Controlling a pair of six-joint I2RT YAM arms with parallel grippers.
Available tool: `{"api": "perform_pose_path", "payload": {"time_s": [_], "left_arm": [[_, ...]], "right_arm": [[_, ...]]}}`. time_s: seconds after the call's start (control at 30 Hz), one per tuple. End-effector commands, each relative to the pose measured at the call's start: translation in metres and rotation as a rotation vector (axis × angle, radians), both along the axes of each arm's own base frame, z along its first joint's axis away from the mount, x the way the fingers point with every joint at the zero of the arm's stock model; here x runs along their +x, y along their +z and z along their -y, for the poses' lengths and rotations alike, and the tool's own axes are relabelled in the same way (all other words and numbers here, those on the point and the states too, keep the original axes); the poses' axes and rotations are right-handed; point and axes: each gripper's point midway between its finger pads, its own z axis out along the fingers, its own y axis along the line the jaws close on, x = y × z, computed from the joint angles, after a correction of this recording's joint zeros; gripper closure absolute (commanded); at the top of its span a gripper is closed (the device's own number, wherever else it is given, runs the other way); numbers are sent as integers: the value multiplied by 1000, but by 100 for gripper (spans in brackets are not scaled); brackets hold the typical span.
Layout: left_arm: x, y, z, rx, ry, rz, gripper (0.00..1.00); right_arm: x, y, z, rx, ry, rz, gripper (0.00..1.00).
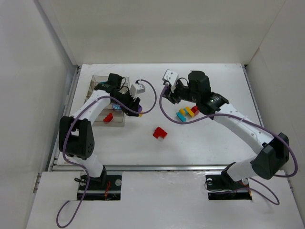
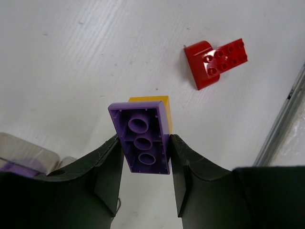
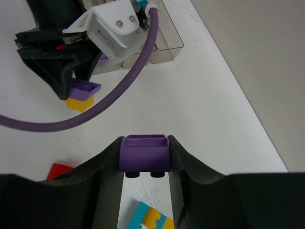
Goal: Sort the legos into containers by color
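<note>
The left gripper (image 2: 145, 143) is clenched on a flat purple plastic brick (image 2: 142, 136), hollow underside toward the wrist camera with three round tubes showing. A yellow plastic brick (image 2: 151, 102) is stuck to its far face. The pair hangs above the white table (image 1: 209, 143), just beside the clear smoky plastic organizer box (image 1: 95, 81) at nine o'clock of it in the top view.

The right gripper (image 3: 144, 143) grasps a chunkier purple plastic brick (image 3: 144, 155) off the table.

That makes two purple bricks, one per gripper. Two joined red plastic bricks lie on the table at five o'clock of the left gripper. One cluster of teal, yellow and red bricks (image 1: 187, 113) lies at five o'clock of the right gripper. One small red brick (image 1: 108, 117) sits inside the box (its compartments are too blurred to count).
</note>
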Motion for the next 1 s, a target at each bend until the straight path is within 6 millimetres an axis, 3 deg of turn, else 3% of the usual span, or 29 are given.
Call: {"api": "perform_pose_path", "payload": {"time_s": [0.0,0.07,0.17,0.27,0.47,0.57,0.67,0.83,0.97], "left_arm": [[24,24,-6,-32,38,131,100],[26,38,-7,-65,42,157,100],[21,72,10,-187,-20,195,100],[19,89,15,-229,-24,206,100],[29,90,8,-176,-7,255,100],[25,83,4,-153,-17,243,100],[16,91,10,-198,-50,241,100],[5,151,30,-392,-125,262,100],[10,171,35,-433,-140,275,100]], "right_arm": [[0,43,-7,105,22,66,100],[-2,45,-10,125,31,57,100],[-7,51,-15,157,80,49,100],[-7,48,-18,184,81,20,100],[-10,55,-26,230,116,13,100],[-10,60,-26,239,116,13,100],[-10,66,-24,248,105,30,100],[-14,70,-23,260,130,26,100],[-15,65,-22,265,135,0,100]]}}
